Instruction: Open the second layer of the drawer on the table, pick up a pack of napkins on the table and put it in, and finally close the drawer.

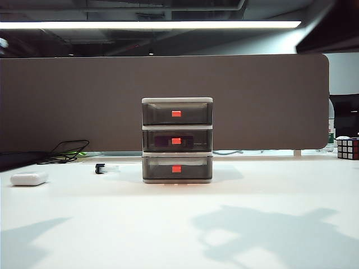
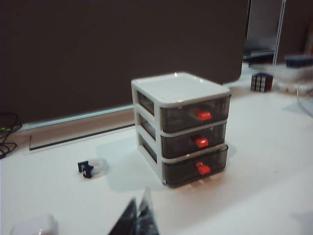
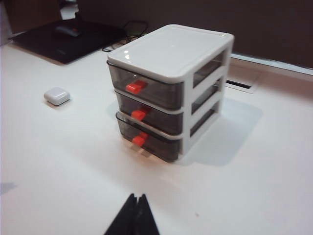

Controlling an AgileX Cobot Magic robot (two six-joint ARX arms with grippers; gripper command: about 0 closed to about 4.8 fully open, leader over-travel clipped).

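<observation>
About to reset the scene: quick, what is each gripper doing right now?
Left gripper: closed, holding nothing, hanging clear of the drawer.
Right gripper: closed, empty, also clear of it.

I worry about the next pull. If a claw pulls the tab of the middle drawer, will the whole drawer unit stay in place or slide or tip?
The drawer unit is thin plastic, so it probably is light. It stands taller than wide on the smooth white table, so it may slide or tip forward. The dark pack inside the middle drawer adds little weight. Both claws, left and right, are shut and away from it.
</observation>
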